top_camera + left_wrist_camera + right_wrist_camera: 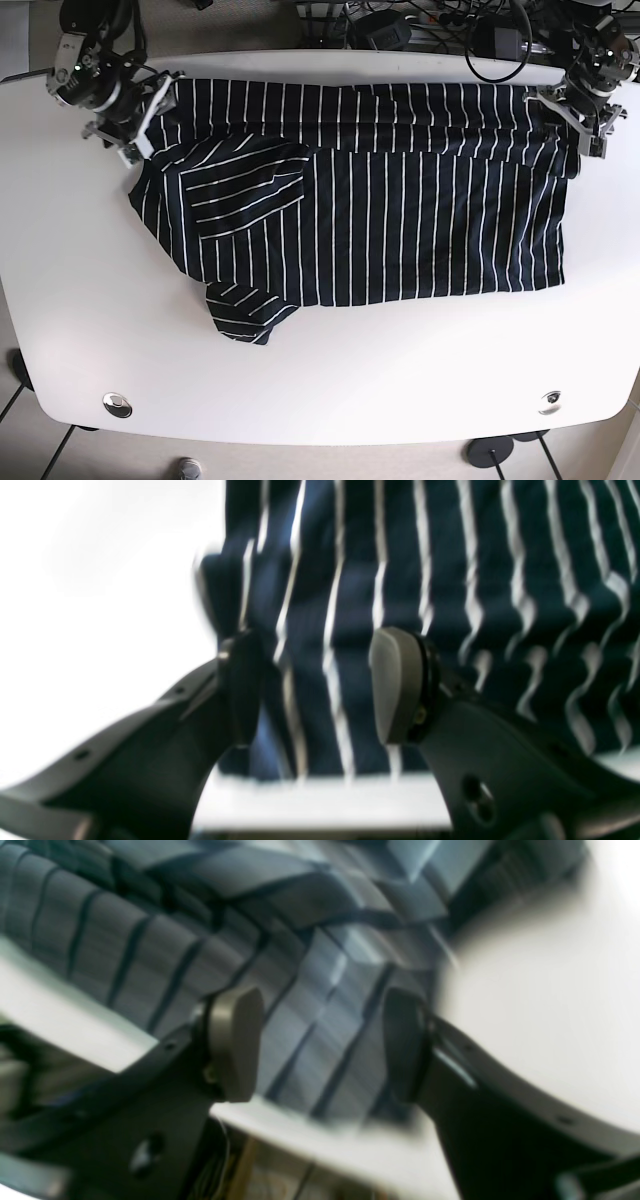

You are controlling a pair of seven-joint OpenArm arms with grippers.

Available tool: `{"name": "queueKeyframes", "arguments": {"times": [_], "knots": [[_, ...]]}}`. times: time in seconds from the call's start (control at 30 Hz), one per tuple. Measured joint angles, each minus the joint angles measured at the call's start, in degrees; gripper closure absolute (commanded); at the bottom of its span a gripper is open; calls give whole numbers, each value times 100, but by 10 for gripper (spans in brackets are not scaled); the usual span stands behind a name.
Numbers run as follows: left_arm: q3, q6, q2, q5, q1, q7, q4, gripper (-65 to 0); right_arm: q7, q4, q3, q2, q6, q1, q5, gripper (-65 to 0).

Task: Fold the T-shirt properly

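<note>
Seeing the navy white-striped T-shirt (380, 220) spread across the white table (320, 380), top edge folded over, one sleeve doubled inward | left gripper (315, 685) spread over its far hem corner | right gripper (320, 1040) spread above the collar-side edge | I read no labels; wrist views blurred

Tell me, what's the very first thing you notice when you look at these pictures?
The big dark striped T-shirt jumps out first, spread across the middle of the white table. Next come the two robot grippers at its far corners: the right gripper at the base view's top left, and the left gripper at the top right, both with jaws open over the cloth.
</note>
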Motion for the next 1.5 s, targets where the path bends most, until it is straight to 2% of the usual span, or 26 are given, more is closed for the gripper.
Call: {"name": "queueKeyframes", "arguments": {"times": [0.1, 0.23, 0.33, 0.4, 0.47, 0.53, 0.6, 0.77, 0.93, 0.97, 1.0, 1.03, 1.1, 1.27, 1.4, 1.5], "knots": [[-354, 22, 94, 28, 17, -4, 9, -311, -11, -2, 496, 31, -15, -199, -20, -425], [-616, 22, 155, 31, 131, -2, 35, -311, 17, -319, 514, 15, -11, -343, 83, -417], [-1152, 31, 328, 33, 111, -66, 37, -312, 11, -872, 514, 13, -11, -321, 39, -412], [-1200, 37, 407, 39, 114, -39, 28, -312, 31, -970, 518, 0, -11, -243, 39, -357], [-1200, 37, 435, 28, 79, -87, -136, -312, 140, -1080, 538, -101, -17, -136, 42, -205], [-1200, 37, 442, 35, 83, -83, -343, -312, 138, -1115, 540, -151, -11, -90, 90, -135], [-1200, 39, 435, 44, 98, -79, -623, -312, 140, -1126, 535, -164, -13, -74, 109, -113], [-699, 39, 160, 2, 109, -98, -1202, -307, 133, -1110, 540, -190, -11, -74, 125, -108], [-621, 42, 120, -39, 79, -229, -1338, -303, 136, -1110, 542, -188, -11, -74, 127, -106], [-621, 42, 118, -39, 79, -227, -1338, -282, 133, -1110, 542, -188, -11, -72, 122, -92], [-621, 42, 116, -37, 79, -234, -1340, -229, 133, -1110, 542, -188, -11, -74, 122, -59], [-625, 39, 94, -39, 79, -223, -1340, -150, 133, -1110, 542, -188, -11, -74, 125, -21], [-603, -4, 13, -39, 81, -142, -1346, -35, 125, -1110, 544, -188, -11, -55, 125, -19], [-649, 0, 42, -7, 168, -42, -859, -15, 111, -1099, 546, -168, -9, -48, 114, -16], [-804, -2, 201, -28, 448, -39, -105, -15, 44, -704, 787, -33, 9, -431, 138, -16], [-787, -22, 267, -39, 688, -28, 39, -15, 13, -651, 940, 48, 11, -664, 151, -16]]}}
